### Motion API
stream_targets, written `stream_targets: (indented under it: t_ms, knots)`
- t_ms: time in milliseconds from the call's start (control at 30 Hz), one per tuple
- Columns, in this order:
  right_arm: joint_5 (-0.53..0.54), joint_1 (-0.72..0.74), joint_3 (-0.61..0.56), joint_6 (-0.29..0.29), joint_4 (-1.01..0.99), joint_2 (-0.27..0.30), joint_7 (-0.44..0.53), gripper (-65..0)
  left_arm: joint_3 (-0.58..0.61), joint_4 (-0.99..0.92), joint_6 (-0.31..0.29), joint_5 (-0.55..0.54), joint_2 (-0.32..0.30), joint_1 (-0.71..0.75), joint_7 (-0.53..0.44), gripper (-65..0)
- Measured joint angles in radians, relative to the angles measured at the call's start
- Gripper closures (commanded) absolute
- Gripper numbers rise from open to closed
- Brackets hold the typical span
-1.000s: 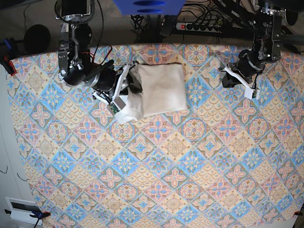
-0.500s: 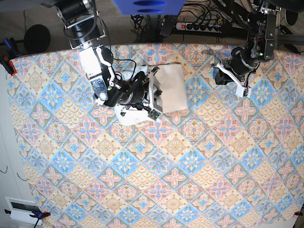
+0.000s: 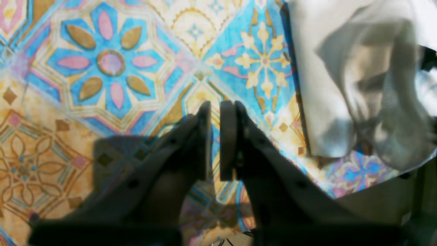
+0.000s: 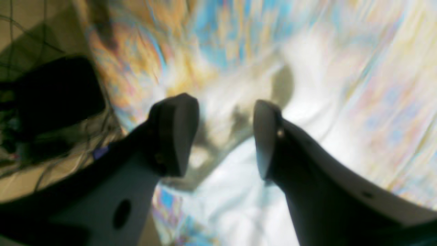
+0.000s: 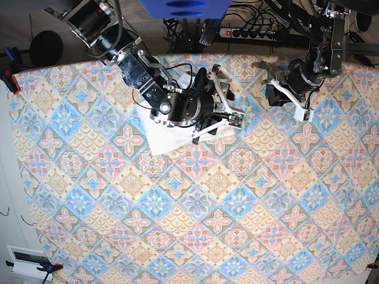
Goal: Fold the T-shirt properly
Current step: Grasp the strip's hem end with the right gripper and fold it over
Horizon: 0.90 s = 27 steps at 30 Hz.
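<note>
In the left wrist view, the left gripper is seen up close with its jaws pulled nearly together, only a thin slit left, and nothing is held between them. It's hung over bare patterned cloth. Off to the right of it, a pale fold of the shirt is shown, with a looser, see-through layer draped over it. That draped edge isn't visible from above at all, since it's hidden under the arm there.

The right wrist view is badly smeared by blur. Still, the right gripper can be made out with its jaws clearly apart and nothing pinched between them; white fabric is spread just beneath, though whether it's touched can't be told.

From the base view, the shirt is found toward the far side of the table, left of centre, mostly covered by the right arm stretched across it; only a white corner sticks out at the near left. The right gripper is passing over the shirt's right end. The left gripper is kept well apart, near the far right edge.

Loads of open cloth is left across the whole near half. Past the far edge, a power strip and cables are laid on the floor.
</note>
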Motion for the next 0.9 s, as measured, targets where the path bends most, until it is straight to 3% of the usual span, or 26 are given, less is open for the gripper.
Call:
stream_targets:
  t_ms: [100, 267, 433, 567, 733, 900]
  knots:
    - [0.011, 0.000, 0.077, 0.004, 0.021, -0.011, 0.021, -28.9, 0.000, 0.000, 0.000, 0.000, 0.000, 0.004, 0.002, -3.7]
    - [-0.019, -0.007, 0.165, -0.001, 0.019, 0.082, 0.032, -28.9, 0.000, 0.050, 0.000, 0.003, -0.006, 0.034, -0.001, -3.7]
    - [-0.004, -0.009, 0.204, -0.001, 0.013, 0.098, 0.076, -28.9, 0.001, 0.151, 0.000, 0.002, -0.006, 0.061, 0.008, -4.5]
    - [-0.008, -0.008, 0.259, -0.001, 0.013, 0.108, 0.074, -28.9, 0.005, 0.195, 0.001, -0.002, 0.006, 0.042, 0.005, -19.5]
    - [-0.007, -0.008, 0.267, -0.001, 0.014, 0.123, 0.072, -28.9, 0.098, 0.198, -0.004, -0.012, 0.030, -0.024, 0.006, -39.1]
    - [-0.008, -0.009, 0.282, -0.001, 0.014, 0.126, 0.071, -28.9, 0.154, 0.137, 0.000, -0.112, 0.027, -0.083, 0.012, -42.4]
